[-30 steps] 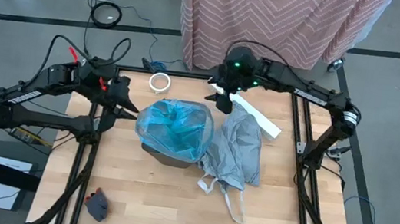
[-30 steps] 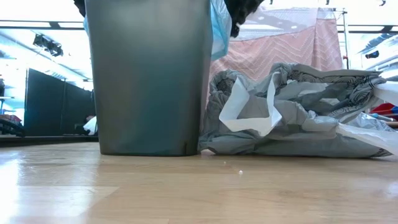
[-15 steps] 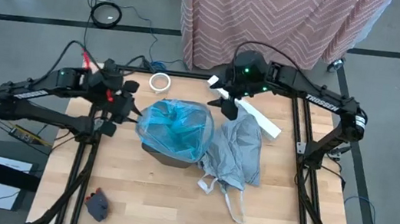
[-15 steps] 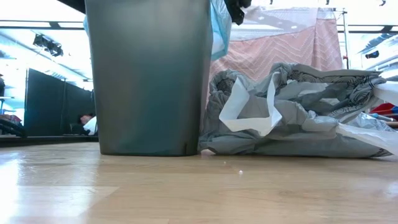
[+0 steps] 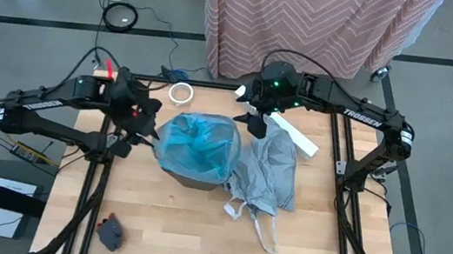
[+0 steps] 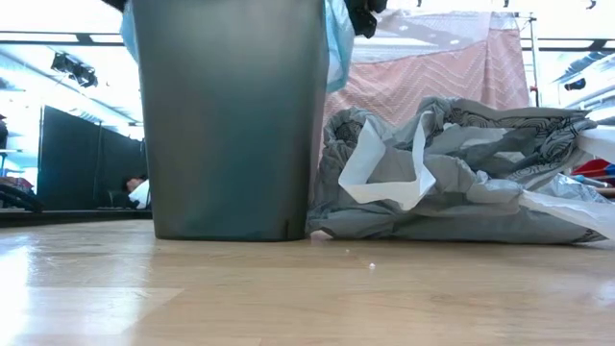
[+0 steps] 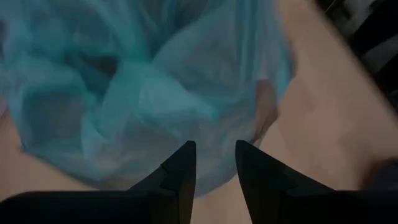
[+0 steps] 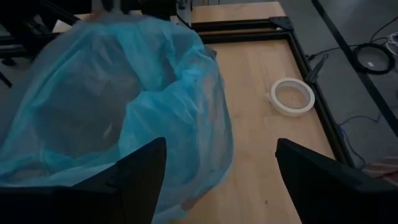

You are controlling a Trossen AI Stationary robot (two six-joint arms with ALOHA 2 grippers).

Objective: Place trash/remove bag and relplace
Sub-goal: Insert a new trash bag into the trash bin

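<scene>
Blue bag (image 5: pixel 198 145) lines bin, between both grippers: left (image 5: pixel 149 128) jaws narrowly apart, right (image 5: pixel 257 122) jaws wide, both empty.

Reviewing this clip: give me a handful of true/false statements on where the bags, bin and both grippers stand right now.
1. The turquoise bag lines the grey bin. True.
2. The grey bag hangs from the right gripper. False: it lies on the table beside the bin, with no gripper on it.
3. The right gripper is open, at the bin's far right rim. True.
4. The left gripper is parked off the table. False: it is at the bin's left rim, fingers apart at the turquoise plastic.
5. The white tape ring is inside the bin. False: it lies on the table behind it.
</scene>
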